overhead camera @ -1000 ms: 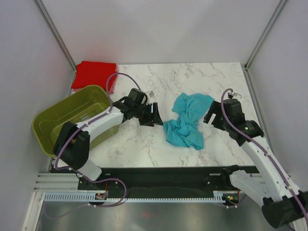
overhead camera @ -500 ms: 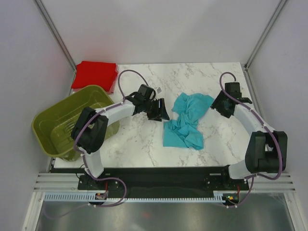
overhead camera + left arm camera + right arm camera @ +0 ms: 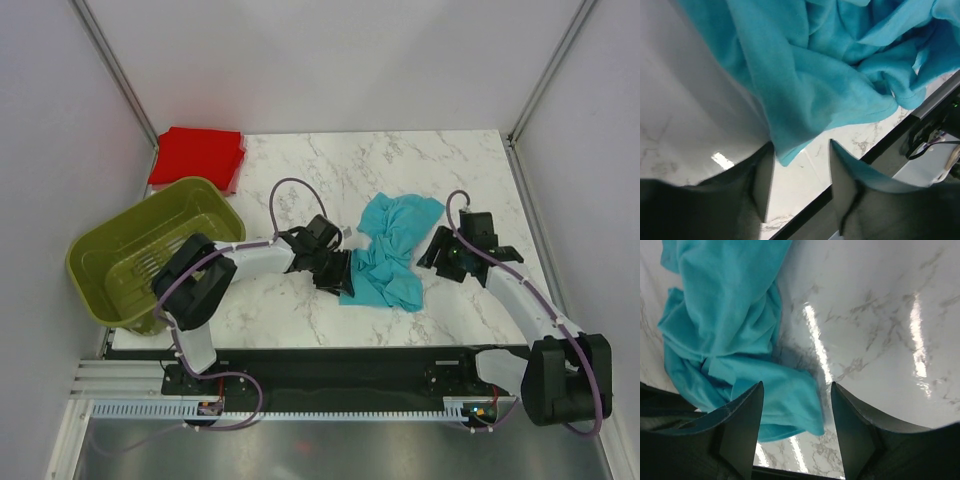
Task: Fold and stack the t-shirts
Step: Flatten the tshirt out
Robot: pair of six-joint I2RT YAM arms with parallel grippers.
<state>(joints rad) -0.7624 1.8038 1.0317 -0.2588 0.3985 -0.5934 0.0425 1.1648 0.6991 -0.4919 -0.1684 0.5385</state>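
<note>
The turquoise t-shirt (image 3: 388, 250) lies crumpled on the marble table, mid right. My left gripper (image 3: 338, 274) is open at its near left corner; in the left wrist view the cloth's corner (image 3: 790, 150) sits just at the mouth of the gap between the fingers (image 3: 762, 185). My right gripper (image 3: 437, 252) is open just right of the shirt; in the right wrist view the shirt's near right corner (image 3: 795, 405) lies between the spread fingers (image 3: 742, 435). The red t-shirt (image 3: 197, 157) lies folded flat at the far left corner.
An olive-green slotted basket (image 3: 150, 250) stands at the left, overhanging the table's left edge. The black front rail (image 3: 330, 365) runs along the near edge. Grey walls enclose the left, back and right.
My left gripper has moved right and nearer, down to the shirt's near left corner. My right gripper has come down at the shirt's right side.
</note>
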